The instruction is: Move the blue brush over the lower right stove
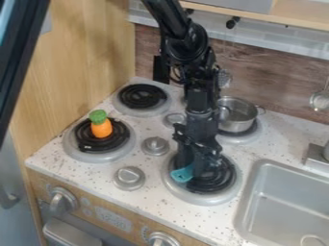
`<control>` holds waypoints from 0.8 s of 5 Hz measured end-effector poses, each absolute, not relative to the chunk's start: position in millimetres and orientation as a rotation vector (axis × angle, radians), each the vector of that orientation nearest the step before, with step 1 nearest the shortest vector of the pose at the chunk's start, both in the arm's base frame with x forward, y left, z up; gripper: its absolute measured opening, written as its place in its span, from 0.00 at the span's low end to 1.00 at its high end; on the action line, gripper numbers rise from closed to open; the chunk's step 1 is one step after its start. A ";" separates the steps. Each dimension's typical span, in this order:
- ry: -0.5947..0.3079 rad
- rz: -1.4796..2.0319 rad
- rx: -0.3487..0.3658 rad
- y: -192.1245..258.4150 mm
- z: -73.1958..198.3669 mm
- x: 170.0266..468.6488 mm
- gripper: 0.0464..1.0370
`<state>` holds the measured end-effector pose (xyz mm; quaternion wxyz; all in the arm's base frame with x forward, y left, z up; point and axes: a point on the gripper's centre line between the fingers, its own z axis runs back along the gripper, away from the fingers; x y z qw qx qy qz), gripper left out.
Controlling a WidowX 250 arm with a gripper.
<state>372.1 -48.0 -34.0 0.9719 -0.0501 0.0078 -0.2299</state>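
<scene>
Hanging down over the lower right burner (206,198), my fingers (195,175) have the blue brush (182,174) right at their tips, above the burner's left part. Whether they stand apart or are clamped on it, I cannot tell. Off on the lower left burner (91,156) lies an orange toy carrot (101,128) with a green top. Behind me, a metal pot (236,121) sits on the upper right burner (243,138), and the sink (256,192) is set into the table (48,156).

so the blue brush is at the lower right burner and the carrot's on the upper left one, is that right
The carrot is on the lower left burner, as the camera view shows; the blue brush is indeed at the lower right burner.
</scene>
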 end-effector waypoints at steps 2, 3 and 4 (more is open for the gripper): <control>-0.136 -0.306 -0.079 -19.4 35.6 366.9 0.98; -0.175 -0.193 -0.058 3.2 43.9 362.0 0.96; -0.180 -0.180 -0.043 6.5 40.2 360.1 0.96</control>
